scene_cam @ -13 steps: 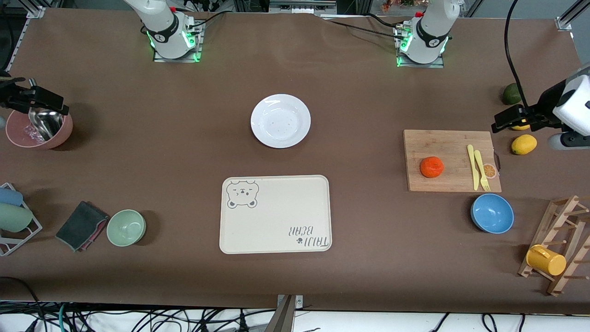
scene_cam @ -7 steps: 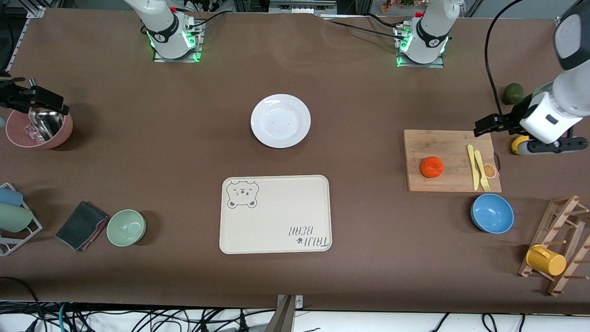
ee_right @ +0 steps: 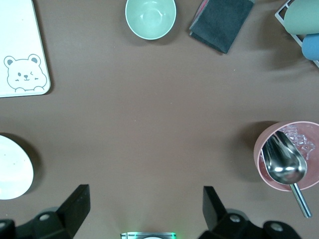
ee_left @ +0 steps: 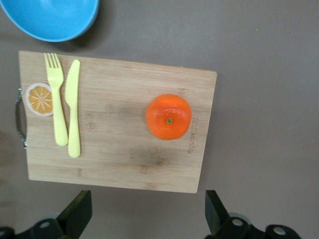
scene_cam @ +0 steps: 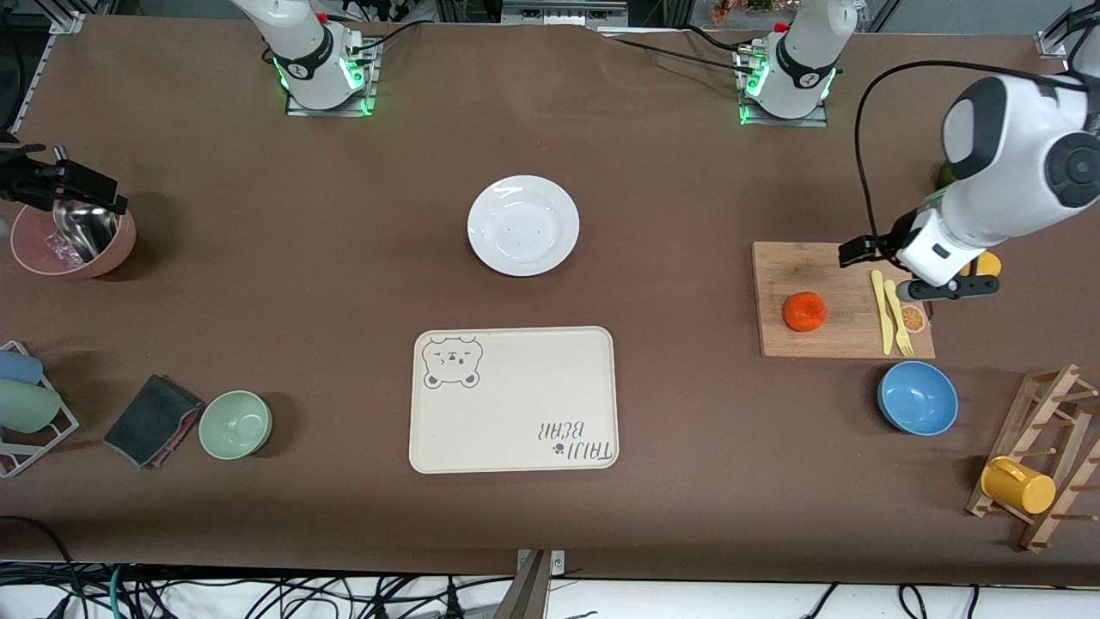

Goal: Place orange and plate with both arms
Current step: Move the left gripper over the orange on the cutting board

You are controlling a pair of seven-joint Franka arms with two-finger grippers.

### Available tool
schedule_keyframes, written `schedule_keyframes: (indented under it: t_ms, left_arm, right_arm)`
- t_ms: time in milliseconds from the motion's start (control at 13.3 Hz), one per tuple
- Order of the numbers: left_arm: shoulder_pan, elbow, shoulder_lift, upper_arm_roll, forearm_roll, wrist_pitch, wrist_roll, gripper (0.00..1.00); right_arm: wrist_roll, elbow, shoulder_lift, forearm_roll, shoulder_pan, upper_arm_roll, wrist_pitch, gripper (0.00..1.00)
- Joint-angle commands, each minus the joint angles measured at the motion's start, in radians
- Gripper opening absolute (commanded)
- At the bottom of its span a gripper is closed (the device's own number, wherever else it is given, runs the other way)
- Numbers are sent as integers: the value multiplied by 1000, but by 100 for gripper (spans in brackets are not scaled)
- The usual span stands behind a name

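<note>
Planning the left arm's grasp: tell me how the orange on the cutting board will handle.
The orange looks round, so it may roll on the flat cutting board if nudged. Its glossy skin could slip; the open left gripper should probably close gently.

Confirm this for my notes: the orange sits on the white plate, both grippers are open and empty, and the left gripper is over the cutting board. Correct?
One detail is wrong. The orange sits on the wooden cutting board, not on the plate, which is bare; the front view shows this. The rest holds: the left gripper is open and empty over the board, and the right gripper is open and empty too.
</note>
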Motion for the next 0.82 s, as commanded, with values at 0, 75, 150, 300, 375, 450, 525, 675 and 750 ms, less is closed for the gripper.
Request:
schedule_keyframes:
  t_ms: [0, 75, 150, 300, 375, 450, 525, 675, 750]
  left_arm:
    - [-29, -84, 25, 7, -2, 118, -13, 100]
    - [-41, -101, 52, 9, -16, 152, -21, 100]
    - [-43, -109, 75, 7, -31, 192, -33, 100]
    - [-69, -109, 112, 7, -36, 231, -68, 100]
    - [-72, -111, 132, 9, -36, 264, -84, 100]
    - [-72, -109, 158, 9, -34, 286, -84, 100]
    - [-72, -108, 187, 9, -34, 310, -84, 100]
    - [-72, -109, 224, 19, -28, 375, -76, 100]
    - [-72, -108, 233, 21, -28, 381, -76, 100]
  right_arm:
    - [-8, 21, 0, 4, -2, 0, -20, 100]
    - [-8, 21, 0, 4, -2, 0, -20, 100]
    - [-9, 19, 0, 4, -2, 0, -20, 100]
    - [-8, 19, 0, 2, -2, 0, -20, 100]
    - [-9, 21, 0, 2, -2, 0, -20, 100]
    - [-9, 21, 0, 2, -2, 0, -20, 100]
    - [-9, 21, 0, 2, -2, 0, -20, 100]
    - [-9, 19, 0, 4, -2, -2, -20, 100]
    - [-9, 21, 0, 4, -2, -2, -20, 100]
